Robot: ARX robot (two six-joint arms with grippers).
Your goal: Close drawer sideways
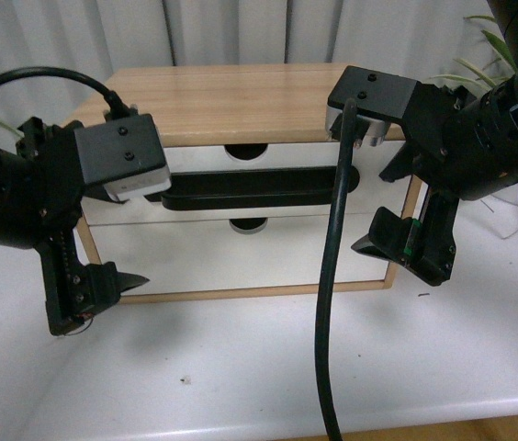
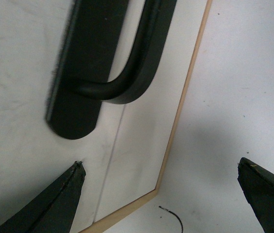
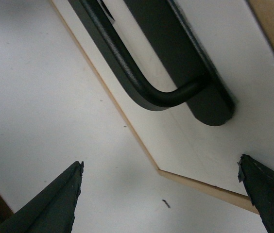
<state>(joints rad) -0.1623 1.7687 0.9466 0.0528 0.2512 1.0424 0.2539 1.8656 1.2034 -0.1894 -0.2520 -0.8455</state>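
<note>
Drawer (image 1: 199,161), toward the desk's (image 1: 241,358) far edge, looks nearly flush; full closure unconfirmed. Left gripper (image 1: 138,241) and right gripper (image 1: 372,211) spread apart, holding nothing.

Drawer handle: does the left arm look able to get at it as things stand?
Probably yes. The left gripper is open and faces the drawer front. The end of the handle lies just ahead of its fingertips, with nothing visible between them.
</note>
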